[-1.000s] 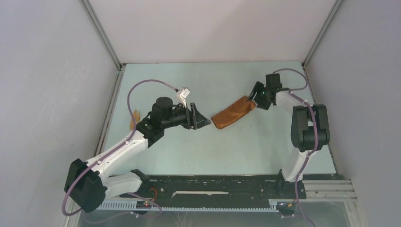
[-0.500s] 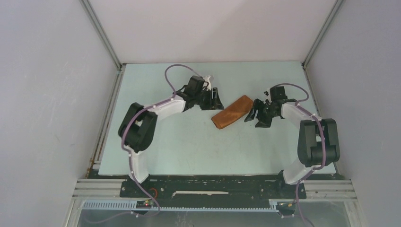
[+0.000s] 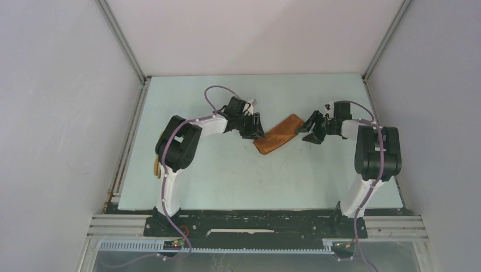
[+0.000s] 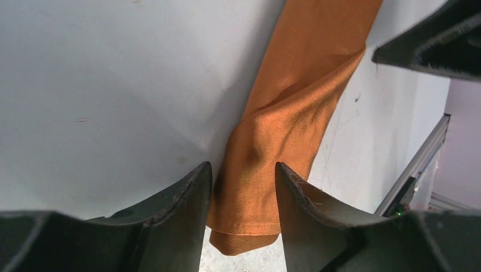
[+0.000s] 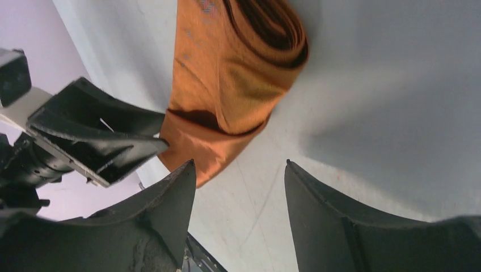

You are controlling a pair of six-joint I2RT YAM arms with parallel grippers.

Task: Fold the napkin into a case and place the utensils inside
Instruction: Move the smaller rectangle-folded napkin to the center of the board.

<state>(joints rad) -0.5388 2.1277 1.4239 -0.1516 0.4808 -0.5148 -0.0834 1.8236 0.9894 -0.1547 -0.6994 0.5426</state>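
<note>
The napkin (image 3: 279,133) lies folded into a narrow rust-orange strip, slanting across the middle of the table. My left gripper (image 3: 256,129) is at its lower left end. In the left wrist view the cloth (image 4: 295,102) fills the gap of that gripper (image 4: 243,165), both fingers beside its edges, jaws apart. My right gripper (image 3: 309,127) hovers open just off the upper right end; its wrist view shows bare table inside the gripper (image 5: 240,162) and the rolled cloth end (image 5: 238,68) ahead. The utensils (image 3: 156,168) show only as a light-brown sliver at the table's left edge.
Grey walls and metal frame posts (image 3: 122,42) enclose the pale table (image 3: 238,175) on three sides. A black rail (image 3: 255,222) carries both arm bases at the near edge. The left arm's elbow (image 3: 176,144) stands close to the utensils.
Both grippers have closed in on the napkin's two ends. The left gripper came down over the lower left end, and both pairs of jaws have narrowed a little. The napkin stays put.
</note>
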